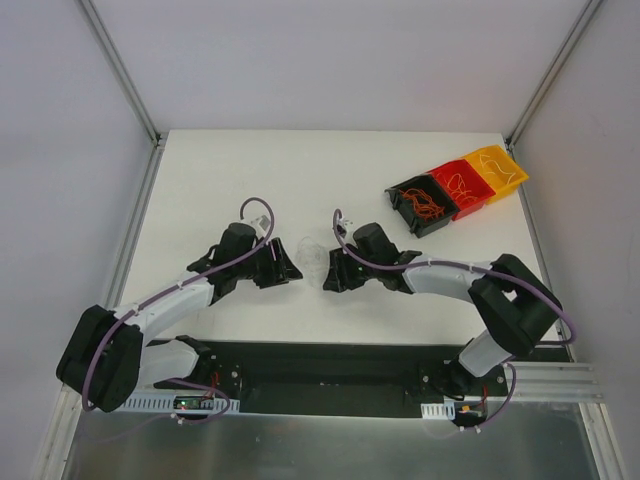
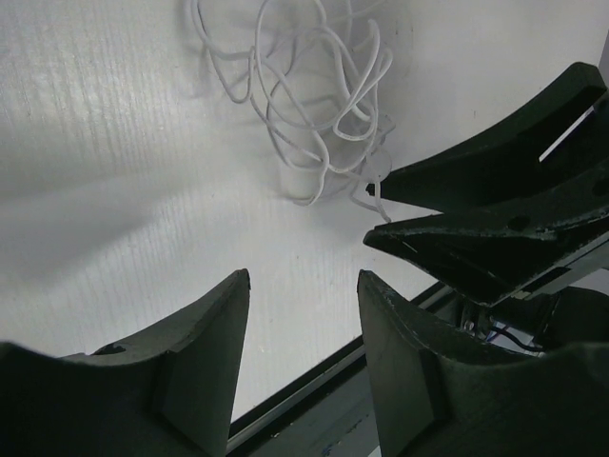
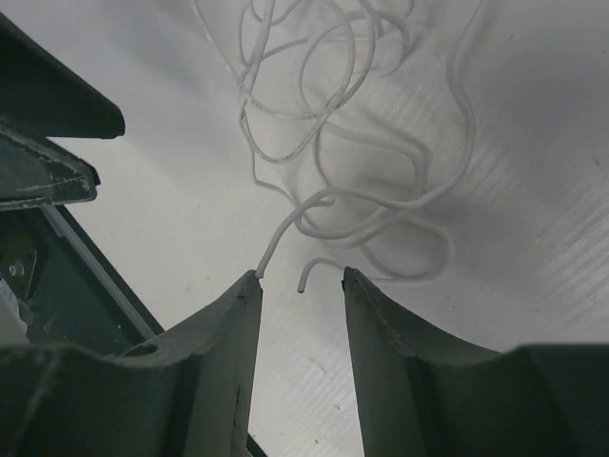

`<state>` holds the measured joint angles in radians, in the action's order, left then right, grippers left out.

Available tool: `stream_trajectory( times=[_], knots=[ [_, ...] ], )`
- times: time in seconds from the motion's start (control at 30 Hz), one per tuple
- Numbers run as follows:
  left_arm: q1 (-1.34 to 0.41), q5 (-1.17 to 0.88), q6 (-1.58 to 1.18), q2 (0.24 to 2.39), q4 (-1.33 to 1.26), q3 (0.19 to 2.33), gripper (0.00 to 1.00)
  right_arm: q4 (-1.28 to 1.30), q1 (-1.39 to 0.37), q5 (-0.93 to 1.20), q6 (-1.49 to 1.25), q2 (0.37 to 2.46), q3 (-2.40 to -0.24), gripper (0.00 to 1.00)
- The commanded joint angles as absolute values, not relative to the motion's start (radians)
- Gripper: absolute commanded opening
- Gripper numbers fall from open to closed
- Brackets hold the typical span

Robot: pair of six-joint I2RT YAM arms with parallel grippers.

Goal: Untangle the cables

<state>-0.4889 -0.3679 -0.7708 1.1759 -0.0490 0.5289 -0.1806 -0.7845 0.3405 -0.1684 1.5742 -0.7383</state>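
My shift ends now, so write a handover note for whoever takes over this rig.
Left gripper: open, empty, just short of the tangle.
Right gripper: open; a loose strand end lies between its fingertips, not clamped.
White cable tangle: on the table between both grippers, still knotted.
Bins, far right: black bin and red bin hold orange cables, yellow bin whitish ones.
Done: no strand visibly freed from this tangle yet.
Left: grip strands, pull them apart.
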Motion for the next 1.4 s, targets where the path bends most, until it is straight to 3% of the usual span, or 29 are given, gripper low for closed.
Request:
stream_trajectory(
  times=[0.0,0.23,0.47,0.6,0.73,0.8,1.0,1.23,1.37],
  knots=[
    [-0.483,-0.391,-0.790,1.120,-0.091,0.506,0.48,-0.196,-0.793,0.278,-0.137,1.583,-0.793,0.42],
    [-0.483,-0.394,-0.781,1.108,-0.092,0.508,0.48,-0.192,-0.804,0.291,-0.144,1.623,-0.818,0.31],
    [-0.483,-0.397,-0.776,1.103,-0.092,0.508,0.47,-0.180,-0.819,0.256,-0.135,1.595,-0.795,0.35],
    [-0.483,-0.399,-0.778,1.101,-0.094,0.506,0.47,-0.175,-0.821,0.241,-0.129,1.601,-0.785,0.31],
    [-0.483,-0.403,-0.775,1.097,-0.092,0.508,0.48,-0.173,-0.819,0.224,-0.132,1.600,-0.788,0.11],
    [-0.483,-0.410,-0.769,1.094,-0.092,0.509,0.51,-0.161,-0.822,0.221,-0.129,1.586,-0.790,0.00],
    [-0.500,-0.535,-0.689,1.046,-0.262,0.499,0.73,0.056,-0.819,0.207,-0.117,1.390,-0.825,0.00],
    [-0.555,-0.572,-0.581,0.898,-0.543,0.485,0.74,0.277,-0.810,0.299,-0.144,1.184,-1.000,0.00],
    [-0.560,-0.589,-0.523,0.884,-0.629,0.514,0.81,0.317,-0.781,0.362,-0.190,1.160,-1.127,0.00]
  ],
)
